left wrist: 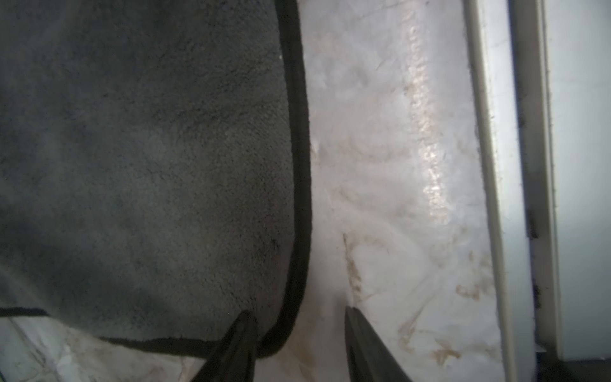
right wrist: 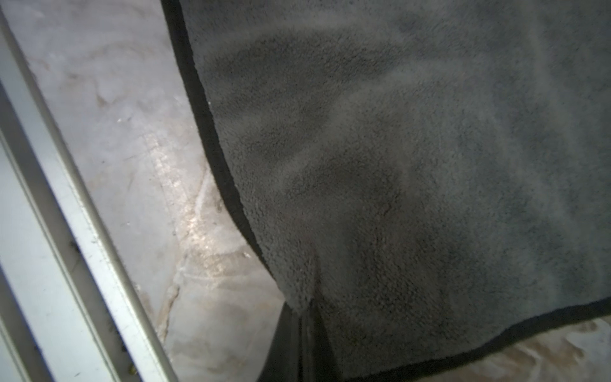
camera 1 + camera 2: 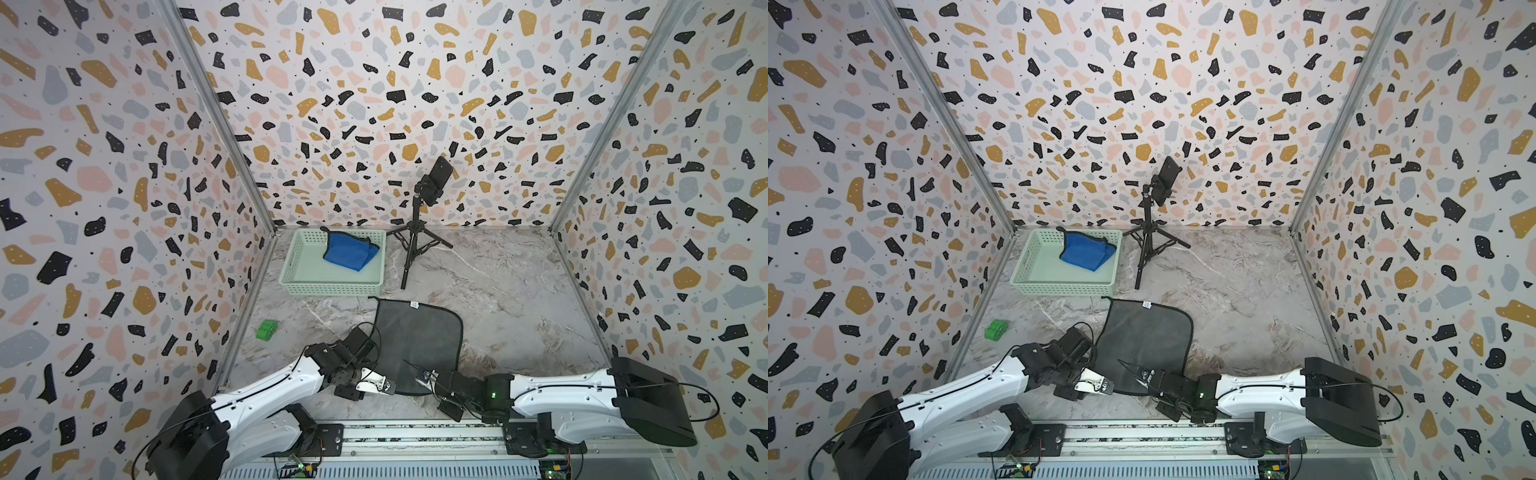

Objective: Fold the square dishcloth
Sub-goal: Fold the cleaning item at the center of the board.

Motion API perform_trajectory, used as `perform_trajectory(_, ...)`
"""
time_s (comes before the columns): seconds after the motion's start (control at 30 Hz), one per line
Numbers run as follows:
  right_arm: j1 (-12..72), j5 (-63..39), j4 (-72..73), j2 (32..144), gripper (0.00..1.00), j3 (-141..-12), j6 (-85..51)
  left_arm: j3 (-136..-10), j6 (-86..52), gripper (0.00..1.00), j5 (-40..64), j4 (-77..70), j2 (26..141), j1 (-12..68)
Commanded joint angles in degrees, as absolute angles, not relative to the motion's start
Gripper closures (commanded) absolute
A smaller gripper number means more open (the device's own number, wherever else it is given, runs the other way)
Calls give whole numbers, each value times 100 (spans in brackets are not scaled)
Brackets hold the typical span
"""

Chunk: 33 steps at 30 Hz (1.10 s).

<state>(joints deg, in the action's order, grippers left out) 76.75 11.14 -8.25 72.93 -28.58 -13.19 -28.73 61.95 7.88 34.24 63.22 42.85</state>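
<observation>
**Near corners: right pinched, left not**

Found cloth (image 3: 417, 340) spread flat on desk (image 3: 519, 291), centre-front, near hem running from one arm to the other. Saw right fingers (image 2: 291, 350) closed on the near-right corner, pile puckered into the pinch. Saw left fingers (image 1: 238, 347) parted at the near-left corner: one over the pile just inside the hem, its partner on bare desk outside. Straddling the corner, holding nothing. Noted the rest of the cloth lying straight away from both sets of fingers, toward the far hem with the white tag (image 3: 414, 304). Judged the fold to turn on that: both near corners carried away from the robot onto the far ones. Judged left side not ready; lifting on the right alone likely to skew the cloth.
</observation>
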Motion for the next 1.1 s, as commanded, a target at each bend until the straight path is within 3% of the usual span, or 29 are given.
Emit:
perform_trajectory(0.0, 7664, 1100, -948, 6953, 100, -2890, -1518, -2786, 6335, 66, 808, 3030, 6541, 4263)
perform_trajectory(0.2, 7629, 972, -1117, 6456, 100, -2881, -1683, -2870, 6308, 100, 653, 3429, 6442, 4263)
perform_trajectory(0.57, 7624, 161, -1800, 5988, 100, -3026, -2395, -3357, 5999, 100, 1330, 5710, 4223, 4344)
perform_trajectory(0.9, 7593, 75, -2474, 5753, 100, -3641, -2575, -3822, 5168, 100, 580, 5225, 4450, 4342)
perform_trajectory(1.07, 7092, 144, -2778, 6073, 100, -4115, -2279, -4092, 4891, 100, 101, 4580, 4861, 4306)
